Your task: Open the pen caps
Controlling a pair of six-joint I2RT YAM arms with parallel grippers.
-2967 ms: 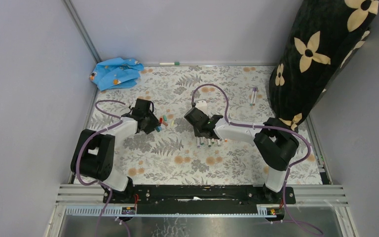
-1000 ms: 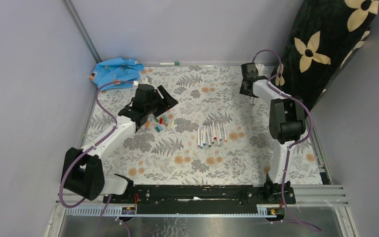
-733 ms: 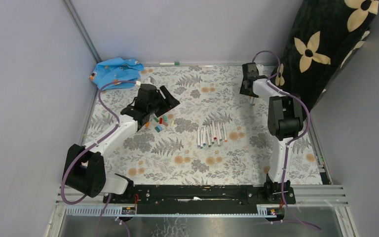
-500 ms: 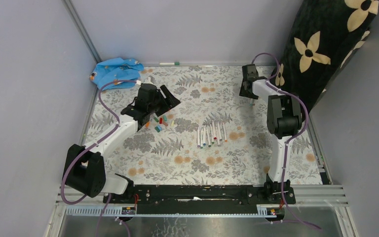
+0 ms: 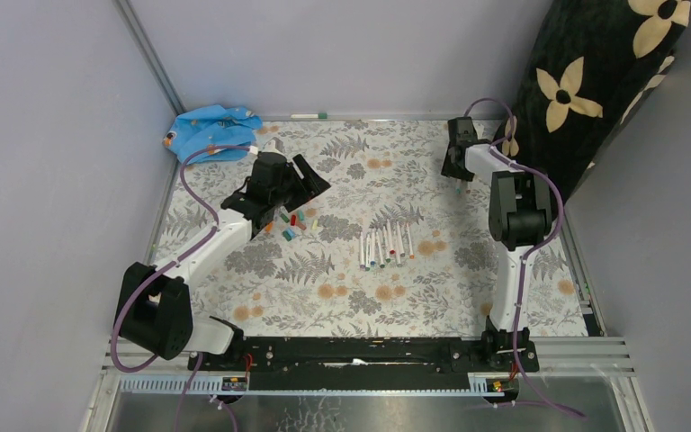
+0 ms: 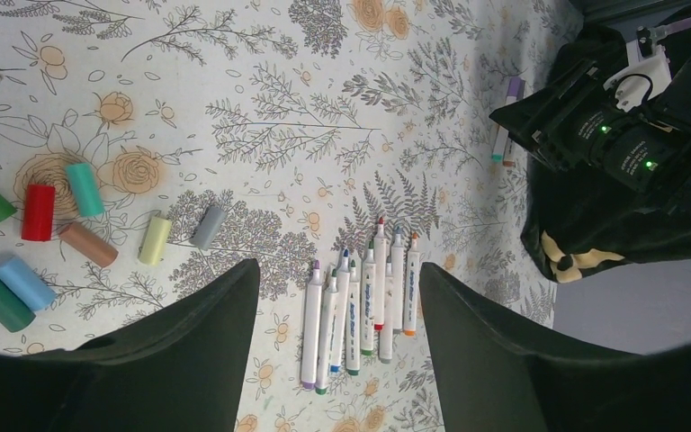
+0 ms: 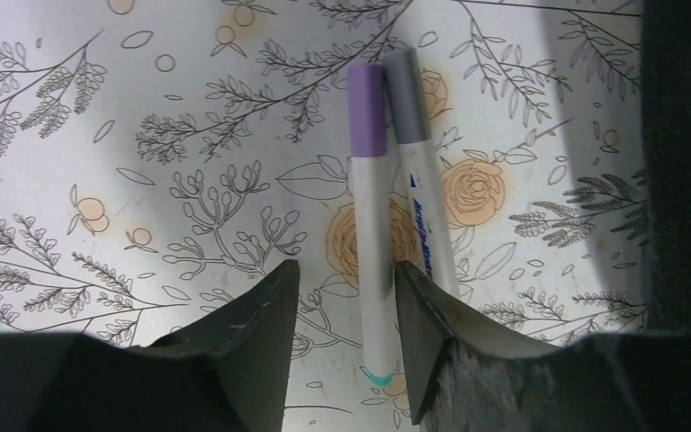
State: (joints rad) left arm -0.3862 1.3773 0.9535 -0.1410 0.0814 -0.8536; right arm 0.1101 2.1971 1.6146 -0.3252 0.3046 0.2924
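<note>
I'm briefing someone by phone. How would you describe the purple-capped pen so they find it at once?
At the table's far right, beside the black flowered fabric, the right gripper hangs open over two capped pens lying side by side. The one you want has the purple cap; the other has a grey cap.

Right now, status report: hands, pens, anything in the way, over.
Left hand open, empty, above loose caps. Right hand open over purple-capped pen, cap still on. Grey-capped pen lies tight beside it; black cushion close.
</note>
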